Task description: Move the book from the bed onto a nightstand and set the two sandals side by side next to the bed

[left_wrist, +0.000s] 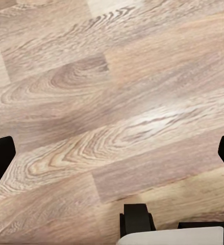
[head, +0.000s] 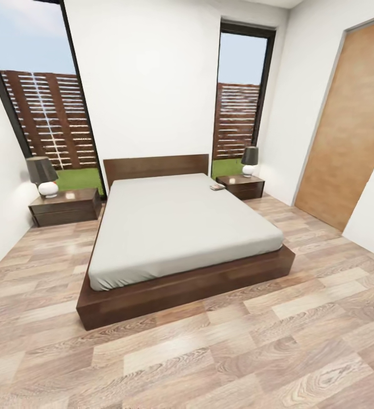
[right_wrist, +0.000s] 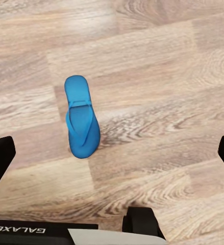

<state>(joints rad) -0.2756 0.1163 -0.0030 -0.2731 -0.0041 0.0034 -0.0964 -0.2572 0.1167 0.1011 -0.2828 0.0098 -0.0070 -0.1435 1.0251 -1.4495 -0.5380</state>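
On the far right corner of the bed (head: 181, 227), the book (head: 217, 187) lay beside the right nightstand (head: 241, 186), not yet moved. One sandal (right_wrist: 81, 117) lay on the floor (left_wrist: 112, 102) beneath the right gripper (right_wrist: 112, 153); both grippers gaped wide, holding nothing.

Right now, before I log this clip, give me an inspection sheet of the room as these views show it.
Surface: wood-plank floor; grey mattress of the bed.
Job's things: book lies on the bed's far corner beside one nightstand; a second nightstand stands on the bed's other side; one blue sandal lies on the floor in the right wrist view.
Clutter: a lamp on each nightstand.
Pincers: left open, right open, both empty.
Cables: nothing seen.
Surroundings: white walls, tall windows, wooden door.
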